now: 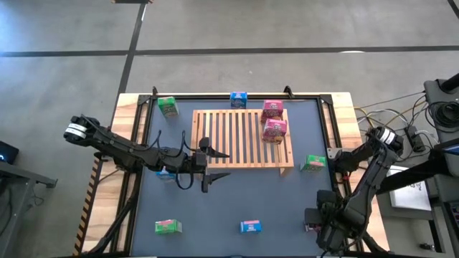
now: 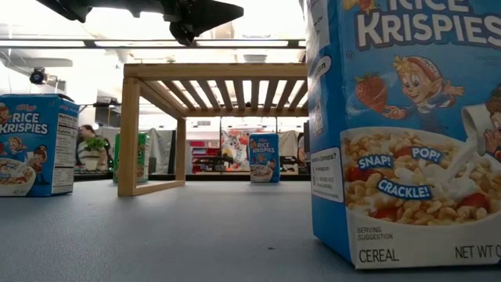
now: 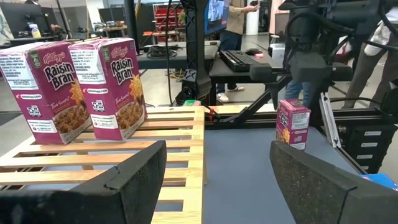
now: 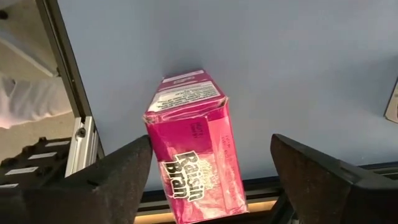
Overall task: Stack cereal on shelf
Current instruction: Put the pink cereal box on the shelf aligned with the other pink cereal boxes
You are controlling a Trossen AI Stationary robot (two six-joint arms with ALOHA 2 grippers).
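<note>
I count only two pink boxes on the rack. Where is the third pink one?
The third pink box stands on the table's near right corner in the high view, off the rack, between the open fingers of the right gripper.

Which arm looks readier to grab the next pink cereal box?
Right. The open right gripper already straddles the pink Raisin Bran box near the table's corner, while the open left gripper hovers empty at the rack's edge.

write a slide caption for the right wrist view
Open right tool poised around a pink cardboard Raisin Bran box on the blue-grey table.
</note>
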